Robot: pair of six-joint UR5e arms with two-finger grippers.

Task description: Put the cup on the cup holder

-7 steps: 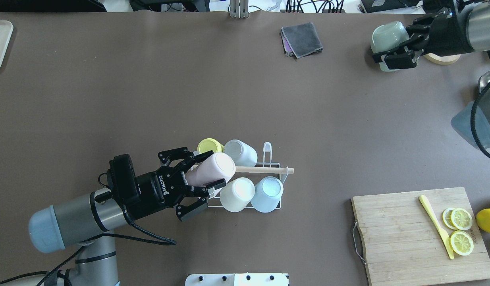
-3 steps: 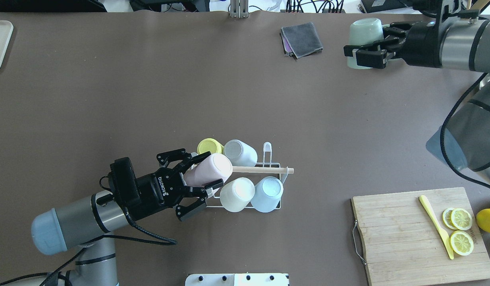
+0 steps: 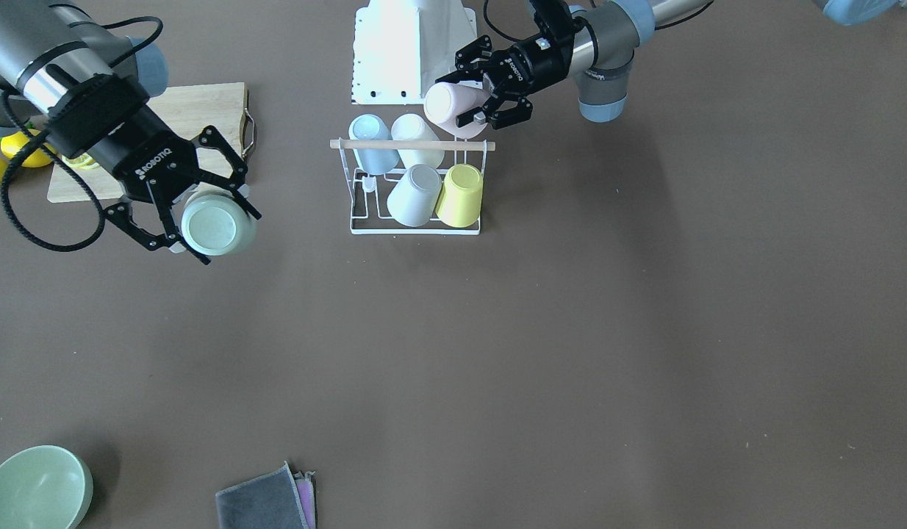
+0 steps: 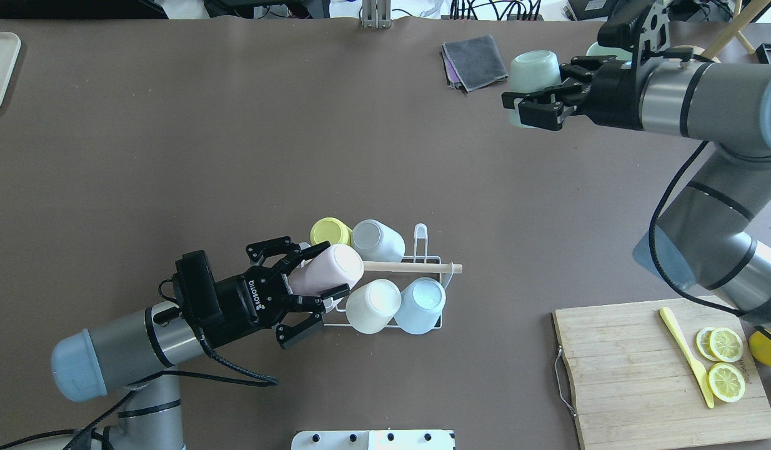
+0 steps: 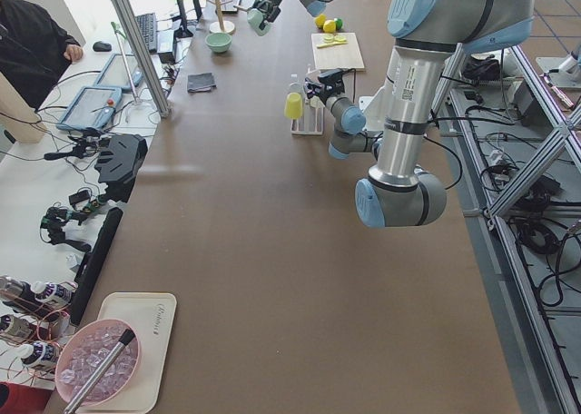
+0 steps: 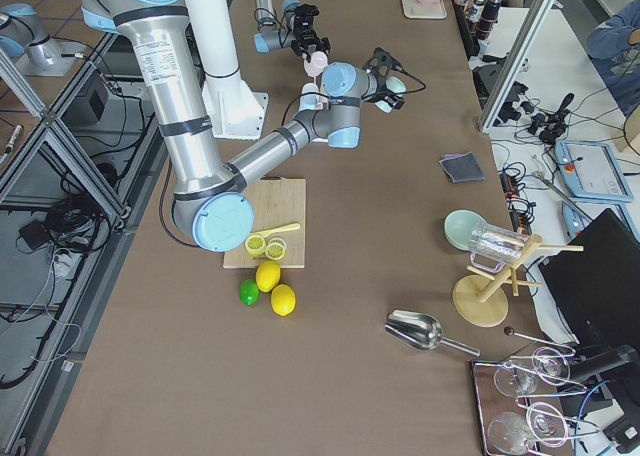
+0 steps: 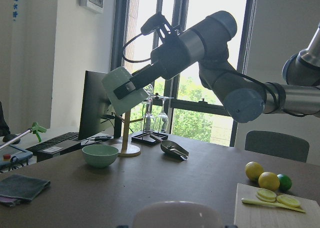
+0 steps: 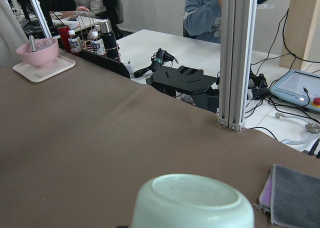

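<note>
**White wire cup holder: four cups on it, two more in the pincers**

White wire cup holder [image 4: 423,267], with a pale wooden rod across its top, stands mid-table [image 4: 173,156] on the matte brown cover. On it sit four smooth plastic cups, base up and tilted: yellow cup [image 4: 330,230], light blue cup [image 4: 421,304] and two white cups [image 4: 373,305].

Left pincer [image 4: 332,270] is clamped on a pink cup [image 3: 446,106], which lies tilted over the holder's end, base toward the rod. Cannot tell if it sits on a prong.

Right pincer [image 3: 227,234] grips a mint cup [image 4: 534,70], base up, in the air well apart from the holder.

Around: bamboo cutting board [image 4: 641,375] with lemon slices [image 4: 726,362], folded grey cloth [image 4: 475,60], green bowl [image 3: 34,488].
</note>
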